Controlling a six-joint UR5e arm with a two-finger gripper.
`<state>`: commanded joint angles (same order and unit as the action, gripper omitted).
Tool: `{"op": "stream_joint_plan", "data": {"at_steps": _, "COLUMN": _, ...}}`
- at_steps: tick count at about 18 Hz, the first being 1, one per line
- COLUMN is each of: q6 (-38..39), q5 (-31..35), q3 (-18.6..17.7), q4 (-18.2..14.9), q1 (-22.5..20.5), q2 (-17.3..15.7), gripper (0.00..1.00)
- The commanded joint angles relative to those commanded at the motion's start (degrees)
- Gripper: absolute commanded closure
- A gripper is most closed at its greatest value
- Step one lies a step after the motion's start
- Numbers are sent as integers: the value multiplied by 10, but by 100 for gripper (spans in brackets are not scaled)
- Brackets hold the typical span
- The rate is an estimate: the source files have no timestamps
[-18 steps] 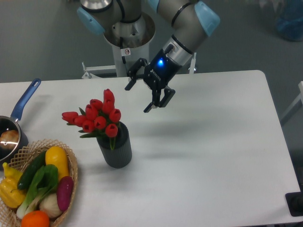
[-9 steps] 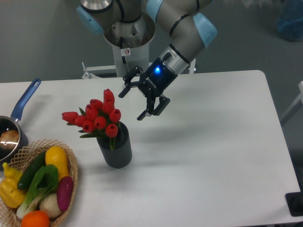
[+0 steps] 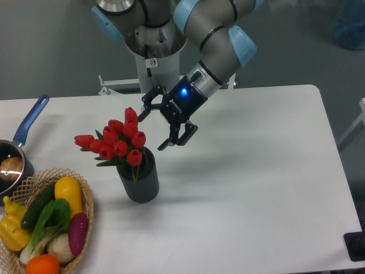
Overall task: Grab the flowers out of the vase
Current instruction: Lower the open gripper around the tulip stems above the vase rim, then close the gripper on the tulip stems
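The flowers (image 3: 117, 141), a bunch of red tulip buds with green leaves, stand in the vase (image 3: 140, 180), a short dark grey ribbed cylinder on the white table. My gripper (image 3: 150, 130) is open, its two black fingers spread wide just to the right of the uppermost buds. One fingertip sits near the top tulip, the other lower right of the bunch. Nothing is between the fingers.
A wicker basket (image 3: 86, 225) of colourful vegetables lies at the front left. A blue-handled saucepan (image 3: 17, 154) sits at the left edge. The arm's base column (image 3: 154, 51) stands behind the table's far edge.
The gripper has moved left and slightly down toward the flowers, staying open. The flowers and vase have not moved.
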<state>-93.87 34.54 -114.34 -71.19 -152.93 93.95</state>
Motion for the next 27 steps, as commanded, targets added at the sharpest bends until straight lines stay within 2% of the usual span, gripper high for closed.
{"op": "stream_joint_plan", "data": {"at_steps": 5, "q6": 4, "q5": -21, "q3": 0, "q4": 4, "q1": 8, "q2": 7, "gripper": 0}}
{"op": "stream_joint_plan", "data": {"at_steps": 7, "q6": 8, "q5": -21, "q3": 1, "q4": 25, "q1": 16, "q2": 13, "gripper": 0}}
{"op": "stream_joint_plan", "data": {"at_steps": 10, "q6": 11, "q5": -21, "q3": 1, "q4": 30, "q1": 20, "q2": 18, "gripper": 0}}
{"op": "stream_joint_plan", "data": {"at_steps": 18, "q6": 11, "q5": -17, "q3": 1, "q4": 48, "q1": 21, "q2": 12, "gripper": 0}}
{"op": "stream_joint_plan", "data": {"at_steps": 22, "q6": 40, "q5": -17, "q3": 0, "q4": 86, "q1": 23, "q2": 25, "gripper": 0}}
{"op": "stream_joint_plan", "data": {"at_steps": 27, "q6": 40, "q5": -17, "q3": 3, "q4": 92, "q1": 34, "q2": 35, "gripper": 0}}
